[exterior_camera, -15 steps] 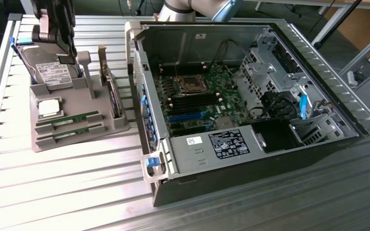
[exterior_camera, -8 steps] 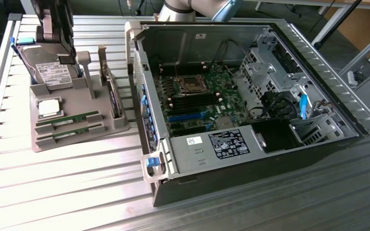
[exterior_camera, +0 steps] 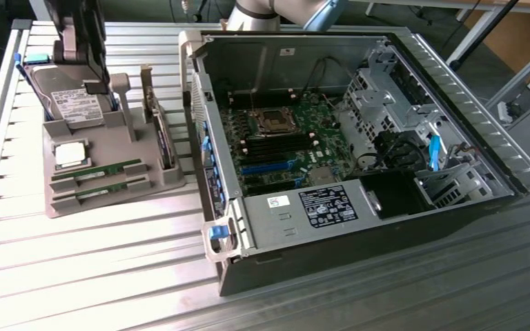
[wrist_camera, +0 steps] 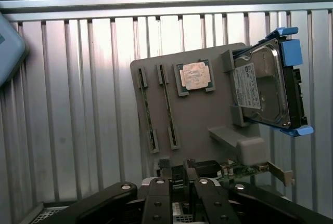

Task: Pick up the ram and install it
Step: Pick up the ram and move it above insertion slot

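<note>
Two ram sticks, thin and green, lie side by side in slots of a grey holder tray [exterior_camera: 108, 207]: one ram stick [exterior_camera: 97, 170] and another [exterior_camera: 99, 191] closer to the tray's front edge. The wrist view shows them as two long strips, one [wrist_camera: 147, 110] and the other [wrist_camera: 167, 107]. My black gripper [exterior_camera: 94, 79] hangs above the tray's far end, over the hard drive, away from the sticks. In the wrist view the gripper [wrist_camera: 178, 176] stands open with nothing between its fingers.
On the tray also sit a silver hard drive [wrist_camera: 263, 86] in a blue bracket, a square CPU [wrist_camera: 195, 75] and an upright expansion card [exterior_camera: 159, 131]. At the exterior view's right lies an open computer case [exterior_camera: 486, 158] with its motherboard [exterior_camera: 288, 134] exposed. All rest on a slatted metal table [exterior_camera: 90, 269].
</note>
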